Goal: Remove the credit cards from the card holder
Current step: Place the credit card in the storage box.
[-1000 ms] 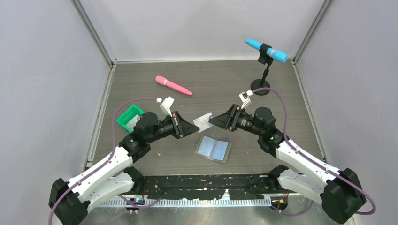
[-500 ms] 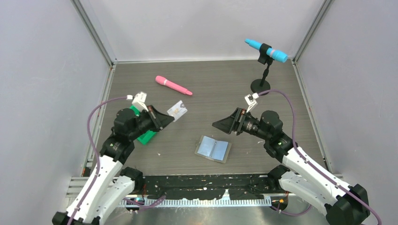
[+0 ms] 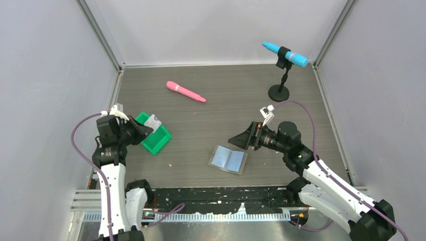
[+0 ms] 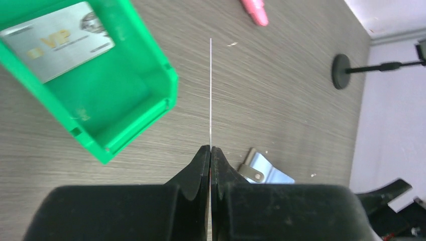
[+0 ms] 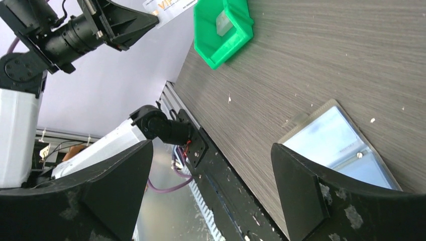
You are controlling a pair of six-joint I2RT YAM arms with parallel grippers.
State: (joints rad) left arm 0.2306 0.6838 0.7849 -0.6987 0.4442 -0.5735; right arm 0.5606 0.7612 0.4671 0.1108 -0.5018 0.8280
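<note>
Left claw (image 4: 210, 150): clenched on one credit card (image 4: 210, 90). The wrist view shows the card edge-on, as a thin white line rising from the shut tips. From above, the card's face (image 3: 153, 122) overlaps the far rim of the green tray (image 3: 160, 142). Whether it hangs over the tray or just beside it is uncertain, since the wrist view puts the card's edge over bare desk (image 3: 226, 100) next to the tray's corner.

Inside the tray: a second card (image 4: 58, 40), silver-grey with gold print, lying flat against the floor and wall.

Right claw (image 3: 235, 141): released, fingers (image 5: 301, 186) spread wide with nothing between them. It hovers just beyond the card holder's far edge.

Card holder (image 3: 228, 159): open flat on the desk near the front centre, pale blue pockets facing up, well apart from the tray.

Far side of desk: pink stick (image 3: 186, 92) lying loose; blue-tipped stick (image 3: 284, 53) clipped on a black stand (image 3: 279, 93).
</note>
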